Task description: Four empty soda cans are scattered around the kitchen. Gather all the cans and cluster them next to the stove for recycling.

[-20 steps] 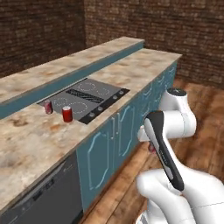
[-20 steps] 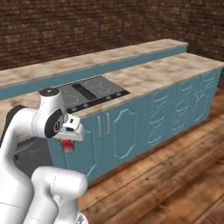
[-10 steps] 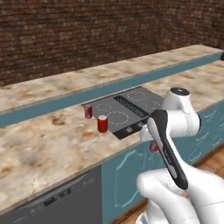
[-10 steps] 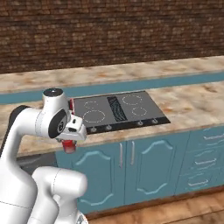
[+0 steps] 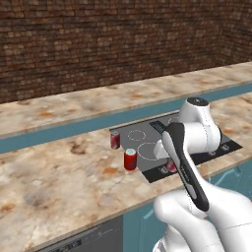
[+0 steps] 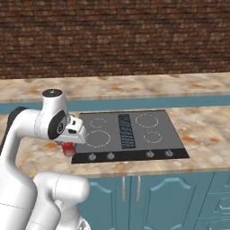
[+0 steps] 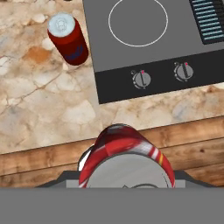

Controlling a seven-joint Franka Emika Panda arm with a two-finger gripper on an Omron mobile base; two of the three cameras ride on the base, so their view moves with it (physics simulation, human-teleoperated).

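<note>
Gripper (image 7: 126,186), at six o'clock in our hand view, pinches a red soda can (image 7: 127,159) by its sides, carried upright over the counter's front edge, probably to join the others. At eleven o'clock a second can (image 7: 68,38) stands on the marbled countertop (image 7: 48,105) just left of the black stove (image 7: 144,48). In our left base view another can (image 5: 115,140) stands behind it. Its dark label mark is unreadable.
</note>
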